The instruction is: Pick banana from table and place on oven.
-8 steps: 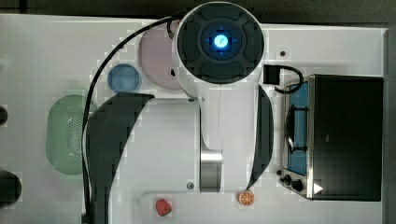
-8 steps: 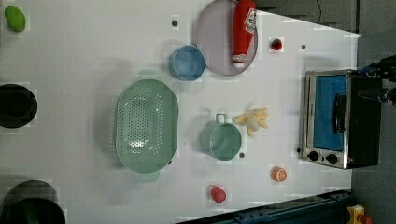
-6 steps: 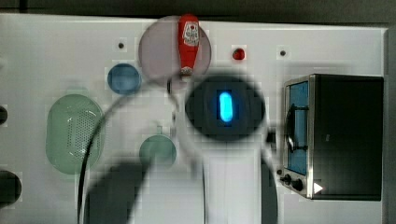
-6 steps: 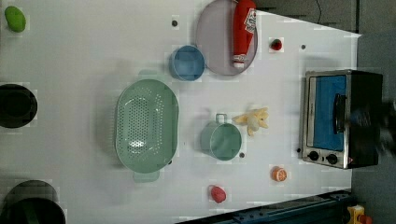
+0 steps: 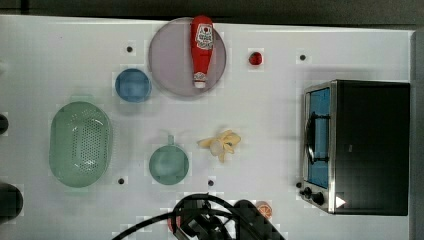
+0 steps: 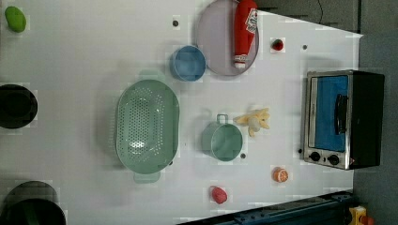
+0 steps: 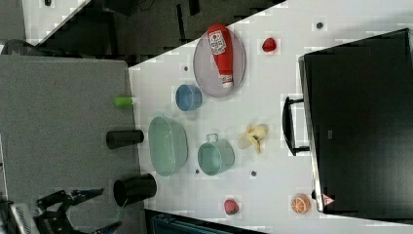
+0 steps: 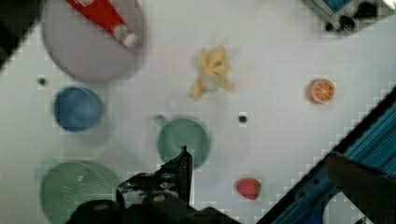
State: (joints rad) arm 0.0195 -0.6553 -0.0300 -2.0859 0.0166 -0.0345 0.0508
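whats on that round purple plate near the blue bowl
A red ketchup bottle lies on its side on the plate, cap toward the table's middle. Nothing else shows on the bare part; whatever is beneath the bottle is covered.

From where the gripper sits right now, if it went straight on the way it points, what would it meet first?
Probably the green cup. In the wrist view the gripper points down at the table, its finger over the cup's near rim. Depth is unclear, so it might land on bare table beside it.

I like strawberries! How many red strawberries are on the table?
2. One strawberry lies near the ketchup plate; the other strawberry lies near the table's edge, by the orange slice.
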